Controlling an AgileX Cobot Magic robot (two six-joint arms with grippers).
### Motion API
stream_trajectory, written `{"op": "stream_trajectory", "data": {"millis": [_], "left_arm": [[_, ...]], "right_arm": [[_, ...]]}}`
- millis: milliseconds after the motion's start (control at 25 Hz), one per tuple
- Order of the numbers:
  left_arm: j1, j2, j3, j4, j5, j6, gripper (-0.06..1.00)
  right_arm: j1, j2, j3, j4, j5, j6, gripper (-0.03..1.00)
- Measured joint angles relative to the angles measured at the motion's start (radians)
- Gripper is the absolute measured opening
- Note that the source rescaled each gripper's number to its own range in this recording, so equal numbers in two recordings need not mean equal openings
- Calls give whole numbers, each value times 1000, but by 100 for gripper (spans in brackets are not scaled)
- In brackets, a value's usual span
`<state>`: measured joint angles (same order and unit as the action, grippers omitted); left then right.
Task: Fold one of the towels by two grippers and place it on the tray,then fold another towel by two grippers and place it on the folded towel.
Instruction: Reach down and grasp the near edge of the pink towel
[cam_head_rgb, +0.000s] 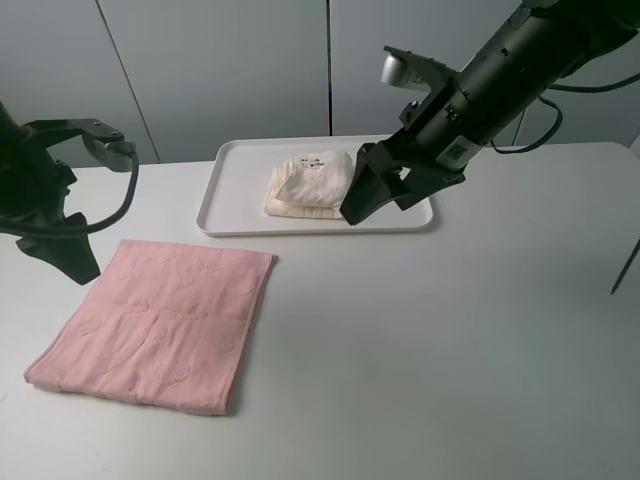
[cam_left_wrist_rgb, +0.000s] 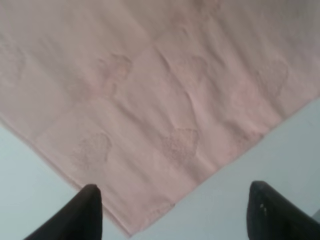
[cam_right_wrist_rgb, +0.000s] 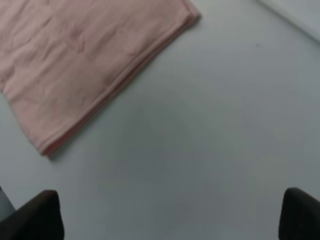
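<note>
The cream-white towel (cam_head_rgb: 312, 182) lies folded on the white tray (cam_head_rgb: 225, 185) at the back of the table. My right gripper (cam_head_rgb: 362, 203) hangs open high over the bare table in front of the tray, with nothing between its fingers (cam_right_wrist_rgb: 42, 212). The pink towel (cam_head_rgb: 160, 322) lies flat on the table at the front left, doubled over once. My left gripper (cam_head_rgb: 78, 262) hovers open by its far left corner. In the left wrist view the pink towel (cam_left_wrist_rgb: 165, 85) fills most of the frame, one corner lying between the spread fingers (cam_left_wrist_rgb: 89, 210). The right wrist view also shows the pink towel (cam_right_wrist_rgb: 85, 60).
The white tabletop (cam_head_rgb: 450, 340) stretches to the right and front of the pink towel. A grey panelled wall (cam_head_rgb: 230, 70) stands behind the tray. A thin dark rod (cam_head_rgb: 627, 262) leans in at the right edge.
</note>
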<state>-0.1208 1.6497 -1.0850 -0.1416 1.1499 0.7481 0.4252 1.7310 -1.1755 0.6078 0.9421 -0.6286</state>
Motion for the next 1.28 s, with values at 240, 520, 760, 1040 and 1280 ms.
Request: {"op": "stream_trajectory", "data": {"millis": [240,520,760,1040,1280], "left_arm": [[0,-2,99,79,-68,131,79],[0,5,203,241,-185,177,90],[0,27,300,351,-229,268,90],[0,27,391,466,-295,294,90],[0,27,430,461,-400,383,90]], "right_arm": [[288,0,2,-199,-85,39,93],[453,6,4,-256,-118,69,93],[579,86,4,-258,-136,89,93],[641,151,4,-278,-168,122,93],[656,186,-58,-284,-149,165,93]]}}
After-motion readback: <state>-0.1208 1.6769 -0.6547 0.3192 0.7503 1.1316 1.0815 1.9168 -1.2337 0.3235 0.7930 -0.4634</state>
